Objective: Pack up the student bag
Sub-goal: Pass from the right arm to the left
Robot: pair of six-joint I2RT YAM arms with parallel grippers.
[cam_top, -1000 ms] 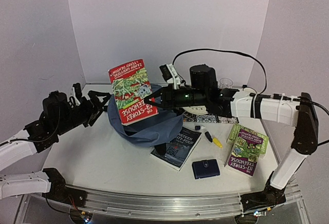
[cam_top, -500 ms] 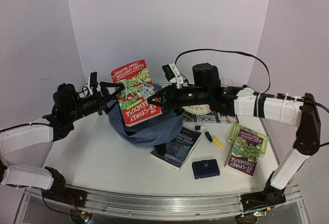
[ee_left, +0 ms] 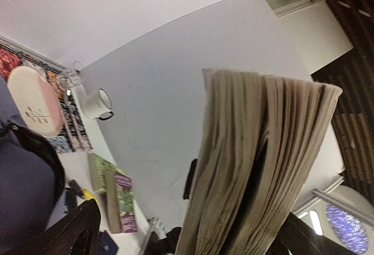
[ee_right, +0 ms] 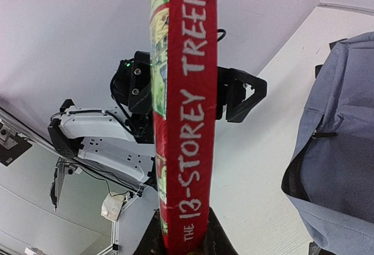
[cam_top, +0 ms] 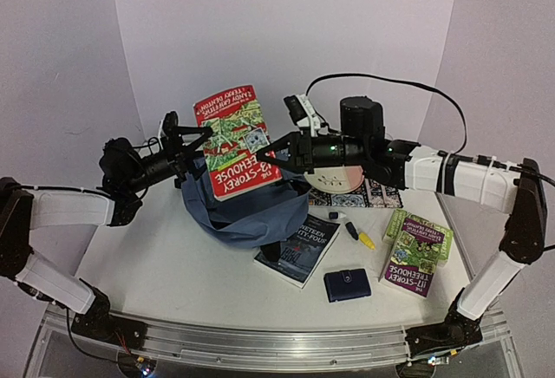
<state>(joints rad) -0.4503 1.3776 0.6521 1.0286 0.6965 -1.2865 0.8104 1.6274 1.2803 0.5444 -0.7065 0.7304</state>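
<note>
Your right gripper [cam_top: 267,163] clamps the red book [cam_top: 231,140] over the student bag [cam_top: 247,211]; left gripper [cam_top: 194,139] straddles it, jaws apart

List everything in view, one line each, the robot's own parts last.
red book: one, red cover, held in the air above the bag
student bag: one, slate blue with black trim, middle of the table
dark book: one, black and blue, flat in front of the bag
wallet: one, dark navy, near edge
green books: two, one green, one green and purple, right side
marker: one, yellow, between the dark book and the green books
pen: one, black, beside the marker
cloth: one, patterned, back right
plate: one, cream, on the cloth
mug: one, white, back right
table: one, white
left gripper: open, flanking the book's page edge
right gripper: shut on the red book
</note>
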